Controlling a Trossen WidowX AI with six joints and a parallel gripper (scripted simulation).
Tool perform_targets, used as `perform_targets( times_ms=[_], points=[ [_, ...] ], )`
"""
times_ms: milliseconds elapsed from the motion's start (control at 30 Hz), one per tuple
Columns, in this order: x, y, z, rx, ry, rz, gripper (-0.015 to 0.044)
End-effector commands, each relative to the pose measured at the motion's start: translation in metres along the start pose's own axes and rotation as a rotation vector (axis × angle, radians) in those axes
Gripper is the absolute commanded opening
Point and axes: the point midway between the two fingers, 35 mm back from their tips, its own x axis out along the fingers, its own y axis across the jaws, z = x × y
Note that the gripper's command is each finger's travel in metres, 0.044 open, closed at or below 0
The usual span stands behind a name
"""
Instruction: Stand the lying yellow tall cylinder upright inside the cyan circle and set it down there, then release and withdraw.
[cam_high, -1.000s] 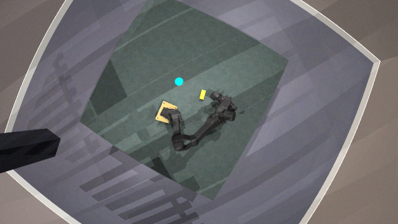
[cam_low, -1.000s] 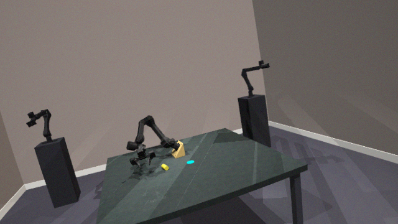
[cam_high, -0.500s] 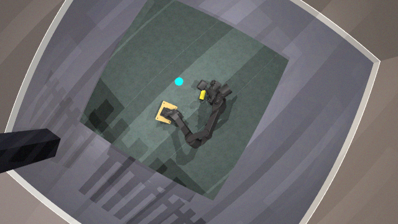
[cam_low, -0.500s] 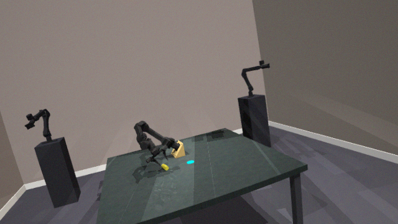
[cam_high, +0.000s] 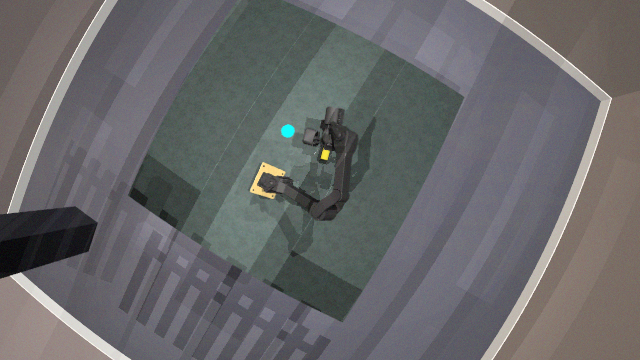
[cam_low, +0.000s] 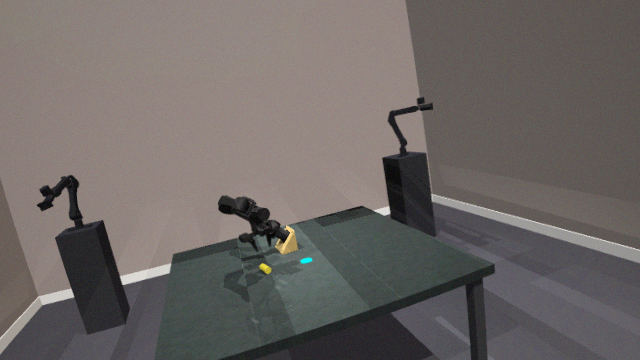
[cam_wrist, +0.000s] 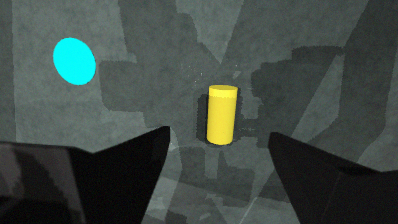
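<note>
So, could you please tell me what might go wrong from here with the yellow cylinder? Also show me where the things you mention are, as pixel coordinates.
The yellow cylinder (cam_high: 325, 155) (cam_low: 265, 269) (cam_wrist: 221, 117) lies on its side, so it might roll if one finger touches first. The open pincer (cam_high: 318, 146) (cam_low: 262, 247) (cam_wrist: 219, 136) may grip it crookedly, making it likely to topple when stood up.

- Between the black two-fingered hand (cam_low: 262, 246) (cam_wrist: 220, 134) and the dark green worktop (cam_high: 240, 90) (cam_low: 400, 260) (cam_wrist: 37, 112), open air.
- Bare surface separates the yellow cylinder (cam_high: 325, 154) (cam_low: 265, 269) (cam_wrist: 221, 116) from the flat cyan circle (cam_high: 287, 131) (cam_low: 306, 260) (cam_wrist: 74, 61).
</note>
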Motion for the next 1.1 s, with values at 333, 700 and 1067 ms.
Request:
perform_targets(
  times_ms=[333, 700, 1067],
  points=[
    [0.06, -0.005, 0.004, -0.018, 0.008, -0.028, 0.0309],
    [0.103, -0.011, -0.001, -0.014, 0.008, -0.056, 0.0257],
    [0.101, -0.01, -0.001, -0.014, 0.008, -0.055, 0.0105]
  ],
)
